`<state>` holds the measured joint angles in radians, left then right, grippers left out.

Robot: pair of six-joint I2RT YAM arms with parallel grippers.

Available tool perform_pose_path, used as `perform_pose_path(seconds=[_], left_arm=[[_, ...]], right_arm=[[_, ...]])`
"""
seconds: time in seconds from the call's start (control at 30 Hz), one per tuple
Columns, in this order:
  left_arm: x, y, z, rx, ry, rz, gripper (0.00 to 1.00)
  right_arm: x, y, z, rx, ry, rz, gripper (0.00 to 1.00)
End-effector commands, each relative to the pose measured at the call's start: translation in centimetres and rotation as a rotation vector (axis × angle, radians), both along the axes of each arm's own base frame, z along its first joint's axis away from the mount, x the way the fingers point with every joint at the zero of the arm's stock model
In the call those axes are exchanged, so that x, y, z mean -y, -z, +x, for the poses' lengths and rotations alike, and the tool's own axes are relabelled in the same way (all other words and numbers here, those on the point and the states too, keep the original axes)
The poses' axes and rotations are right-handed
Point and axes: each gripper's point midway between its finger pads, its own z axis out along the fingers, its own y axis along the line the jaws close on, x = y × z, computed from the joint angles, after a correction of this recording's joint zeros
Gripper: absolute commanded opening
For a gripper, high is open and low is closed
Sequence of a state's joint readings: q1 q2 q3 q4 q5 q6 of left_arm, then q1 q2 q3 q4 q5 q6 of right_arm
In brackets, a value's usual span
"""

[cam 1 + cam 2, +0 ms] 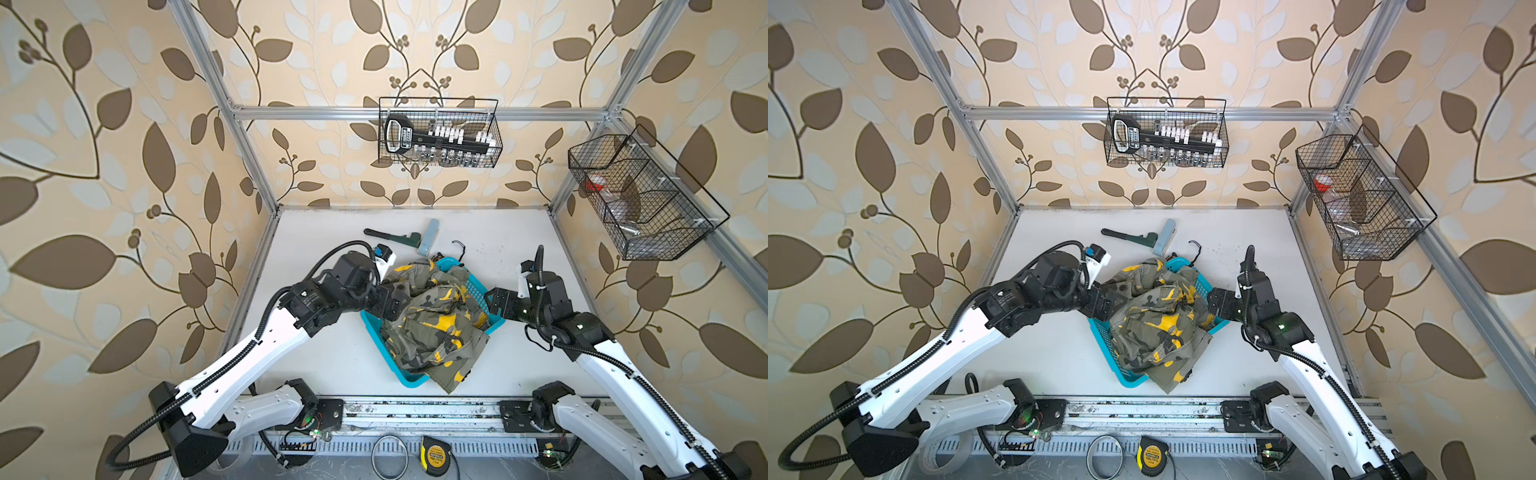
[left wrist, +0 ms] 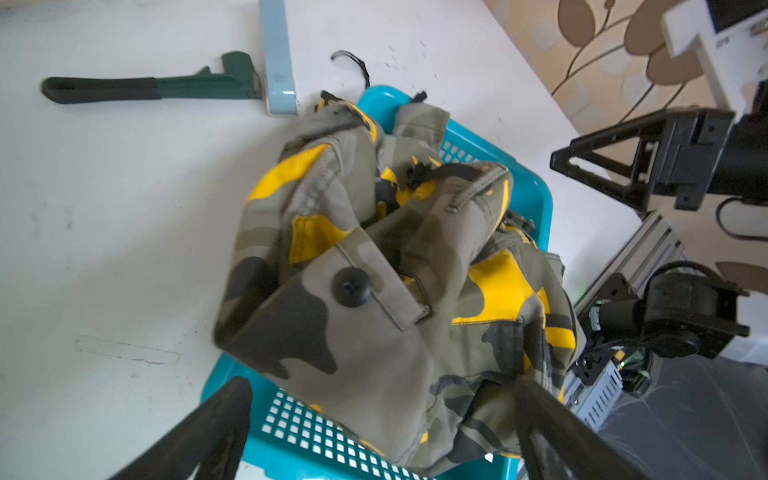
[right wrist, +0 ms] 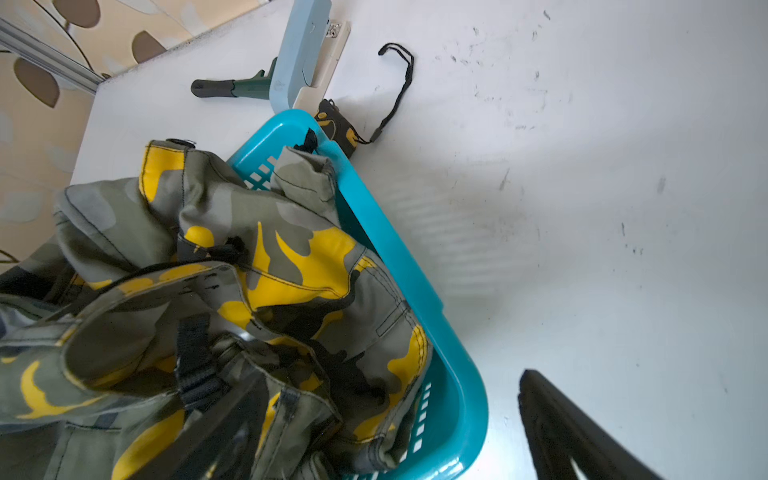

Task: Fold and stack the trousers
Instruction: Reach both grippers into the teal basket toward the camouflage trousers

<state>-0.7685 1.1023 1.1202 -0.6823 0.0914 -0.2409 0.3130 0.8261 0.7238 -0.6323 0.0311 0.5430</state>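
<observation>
one trousers (image 1: pixel 432 324) heap seemingly overflowing basket (image 1: pixel 409 380)

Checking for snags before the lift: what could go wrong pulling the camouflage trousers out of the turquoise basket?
1. The trousers lie bunched in the basket, a part hanging over its rim; a pull may drag or tip the basket along.
2. The right claw stands open at the basket's wall, so closing might pinch plastic with cloth.
3. A shoved basket could knock the wrench beyond it.

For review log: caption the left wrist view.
Olive, black and yellow camouflage trousers heaped in turquoise perforated plastic basket; open left gripper nearby.
</observation>
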Motion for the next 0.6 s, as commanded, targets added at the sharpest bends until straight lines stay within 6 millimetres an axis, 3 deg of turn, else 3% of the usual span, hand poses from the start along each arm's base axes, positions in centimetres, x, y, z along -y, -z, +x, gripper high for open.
perform_pose_path(seconds=[0.0,0.2,0.27,0.37,0.57], left_arm=[[0.9,3.2,1.3,-0.033,-0.09,0.088,0.99],[4.5,7.0,2.8,-0.036,-0.13,0.176,0.99],[5.8,9.5,3.1,-0.066,-0.137,0.202,0.99],[7.5,12.4,2.9,-0.108,-0.13,0.22,0.99],[12.1,16.2,1.4,-0.17,-0.023,0.204,0.99]], right_arm=[[0.6,2.6,-1.2,-0.089,0.092,0.035,0.93],[-1.0,4.0,-0.9,-0.097,0.12,0.136,0.9],[-1.6,4.9,-1.0,-0.109,0.13,0.157,0.89],[-1.5,6.0,-1.0,-0.119,0.163,0.16,0.86],[-1.5,6.5,-0.4,-0.12,0.216,0.187,0.75]])
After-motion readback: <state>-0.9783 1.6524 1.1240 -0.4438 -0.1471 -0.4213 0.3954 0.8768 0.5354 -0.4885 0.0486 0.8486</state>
